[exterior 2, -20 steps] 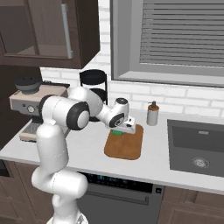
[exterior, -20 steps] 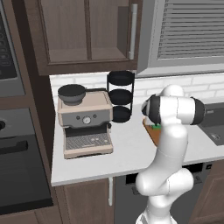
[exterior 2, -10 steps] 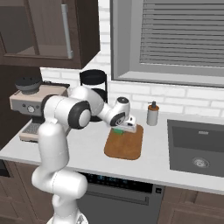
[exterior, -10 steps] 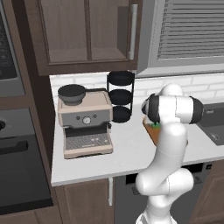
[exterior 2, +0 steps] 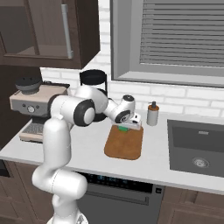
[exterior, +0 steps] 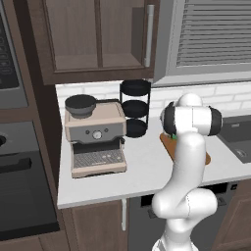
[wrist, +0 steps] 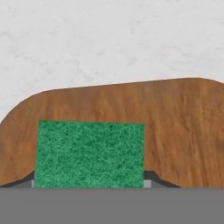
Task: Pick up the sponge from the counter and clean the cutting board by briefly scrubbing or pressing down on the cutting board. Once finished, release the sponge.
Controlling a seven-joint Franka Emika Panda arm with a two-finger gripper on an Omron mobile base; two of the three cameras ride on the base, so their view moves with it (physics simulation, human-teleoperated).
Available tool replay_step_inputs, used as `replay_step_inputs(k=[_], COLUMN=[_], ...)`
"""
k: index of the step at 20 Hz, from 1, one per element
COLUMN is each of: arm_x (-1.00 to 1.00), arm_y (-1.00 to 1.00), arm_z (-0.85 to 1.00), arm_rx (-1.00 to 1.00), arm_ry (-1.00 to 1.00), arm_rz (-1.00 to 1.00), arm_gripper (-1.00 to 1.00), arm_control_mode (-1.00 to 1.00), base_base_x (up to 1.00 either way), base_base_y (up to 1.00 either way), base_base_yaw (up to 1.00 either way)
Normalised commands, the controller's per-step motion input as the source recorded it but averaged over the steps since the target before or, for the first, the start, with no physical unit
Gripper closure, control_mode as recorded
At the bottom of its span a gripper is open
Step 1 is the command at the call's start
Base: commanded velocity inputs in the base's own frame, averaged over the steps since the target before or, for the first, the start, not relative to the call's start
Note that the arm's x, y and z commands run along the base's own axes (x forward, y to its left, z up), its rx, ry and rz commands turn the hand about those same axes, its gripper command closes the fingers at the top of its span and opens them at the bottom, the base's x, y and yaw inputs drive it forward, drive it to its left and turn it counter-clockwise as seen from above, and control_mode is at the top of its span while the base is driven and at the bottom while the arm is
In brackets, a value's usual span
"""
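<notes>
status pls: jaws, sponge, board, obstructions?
Gripper low at the cutting board's far end, jaws shut on sponge. Sponge over the board. Soap bottle nearby, not blocking.

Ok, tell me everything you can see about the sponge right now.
The sponge is a small rectangular block; its rough green scouring face is toward the hand camera. It sits at the gripper, over the far end of the wooden cutting board near the backsplash, and looks pressed on or just above the wood. In the right base view only a green sliver peeks from under the hand.
</notes>
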Motion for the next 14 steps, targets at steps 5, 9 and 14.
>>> replay_step_inputs(k=[5,9,14], arm_x=[0.02,0.06,0.11], arm_y=[-0.13,-0.17,-0.44], arm_z=[-0.62,-0.15,0.02], arm_rx=[0.0,0.0,0.05], arm_ry=[0.0,0.0,0.02], arm_rz=[0.0,0.0,0.0], arm_gripper=[1.0,1.0,1.0], arm_control_mode=[-1.0,-1.0,-1.0], base_base_x=[0.0,0.0,0.0], base_base_y=[0.0,0.0,0.0], base_base_yaw=[0.0,0.0,0.0])
